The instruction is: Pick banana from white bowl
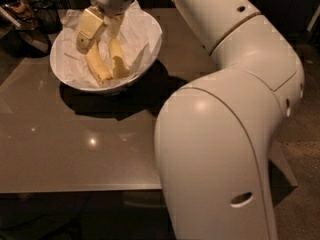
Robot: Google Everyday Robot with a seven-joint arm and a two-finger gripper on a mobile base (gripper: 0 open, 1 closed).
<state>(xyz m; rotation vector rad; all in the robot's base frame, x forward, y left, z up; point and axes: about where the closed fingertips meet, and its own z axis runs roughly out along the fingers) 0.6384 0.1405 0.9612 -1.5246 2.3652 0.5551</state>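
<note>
over the white bowl (151, 53), toward its far side, my gripper (102, 33) hangs low above the fruit, jaws spread apart and holding nothing. the banana (118, 61) lies on crumpled paper (139, 29) inside the bowl, just beside a longer, more curved banana (97, 66) toward the camera's left. the bowl sits at the far left corner of the brown desk (75, 149).

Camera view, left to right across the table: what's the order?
Left rim of white bowl → longer curved banana → shorter banana → robot arm. The end effector, open, hangs over both bananas, so unordered.
</note>
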